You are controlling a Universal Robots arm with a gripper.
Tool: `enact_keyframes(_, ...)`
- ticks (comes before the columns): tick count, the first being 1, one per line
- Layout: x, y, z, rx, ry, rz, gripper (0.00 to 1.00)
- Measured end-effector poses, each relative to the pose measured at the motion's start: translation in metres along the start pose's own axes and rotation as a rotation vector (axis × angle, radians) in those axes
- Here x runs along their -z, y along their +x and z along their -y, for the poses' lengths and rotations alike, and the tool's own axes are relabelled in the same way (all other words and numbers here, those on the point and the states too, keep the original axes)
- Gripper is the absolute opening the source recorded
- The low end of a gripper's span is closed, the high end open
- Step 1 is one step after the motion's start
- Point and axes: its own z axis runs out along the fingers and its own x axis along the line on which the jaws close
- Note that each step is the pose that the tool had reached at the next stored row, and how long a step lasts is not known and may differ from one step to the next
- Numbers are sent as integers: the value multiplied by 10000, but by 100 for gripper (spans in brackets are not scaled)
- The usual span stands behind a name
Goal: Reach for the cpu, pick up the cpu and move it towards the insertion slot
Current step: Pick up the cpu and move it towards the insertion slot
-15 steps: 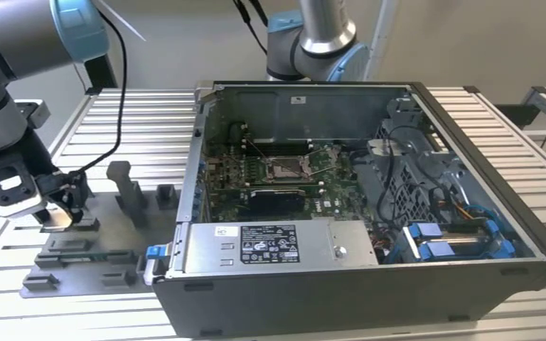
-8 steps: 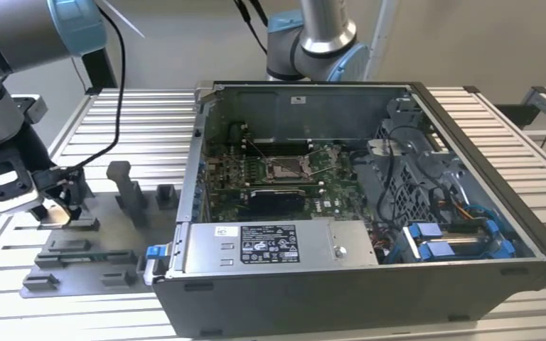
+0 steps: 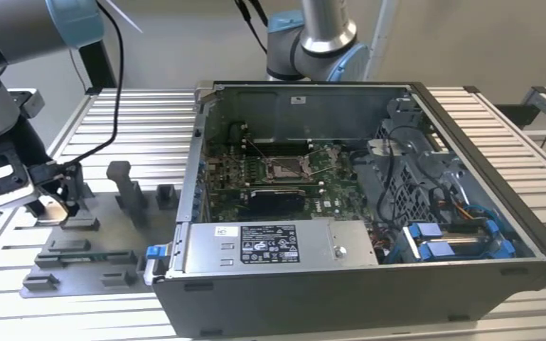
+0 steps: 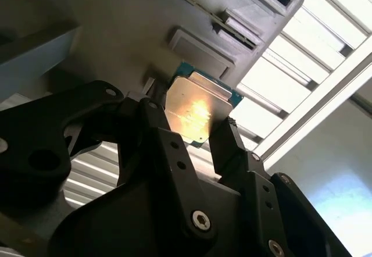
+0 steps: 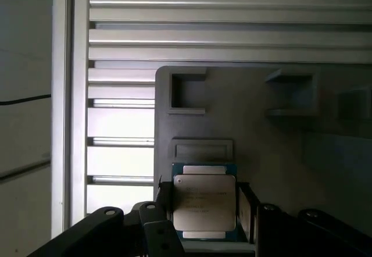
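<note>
Black gripper [image 3: 53, 207]: jaws clamped on the cpu [image 5: 204, 202], with a finger [image 4: 229, 146] against each of two opposite edges.
Cpu: silvery square over the grey fixture plate [image 3: 83, 250], at the exterior view's left; contact with the plate cannot be told.
Table [image 3: 150, 121]: pale metal slats under the plate.
Insertion slot [image 3: 286, 168]: shiny frame on the green board [image 3: 225, 192] inside the open computer case [image 3: 349, 298], well apart from the gripper.

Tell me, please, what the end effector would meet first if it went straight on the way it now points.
Most likely the cpu, lying directly ahead on the grey fixture, though depth is unclear.
</note>
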Motion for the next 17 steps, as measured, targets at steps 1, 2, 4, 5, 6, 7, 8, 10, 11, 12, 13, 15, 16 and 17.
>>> enact_keyframes(1, 10, 0, -1, 0, 0, 0, 0)
enact_keyframes(2, 20, 0, -1, 0, 0, 0, 0)
enact_keyframes(4, 39, 0, -2, 1, 0, 0, 0)
enact_keyframes(5, 50, -1, -2, 3, 0, 0, 0)
enact_keyframes(6, 65, -1, -3, 2, 1, -1, 0)
enact_keyframes(7, 79, -1, -4, 2, 1, -1, 0)
enact_keyframes(8, 93, -1, -5, 2, 0, 0, 0)
enact_keyframes(10, 121, 0, -7, 1, 1, -2, 0)
enact_keyframes(11, 134, 0, -8, 0, 0, 0, 0)
enact_keyframes(12, 147, 0, -9, 1, 0, 0, 0)
enact_keyframes(13, 160, 0, -10, 0, 0, 0, 0)
enact_keyframes(15, 183, 0, -11, 0, 0, 0, 0)
enact_keyframes(16, 193, 0, -12, 0, 0, -1, 0)
enact_keyframes(17, 202, 0, -12, 0, 0, 0, 0)
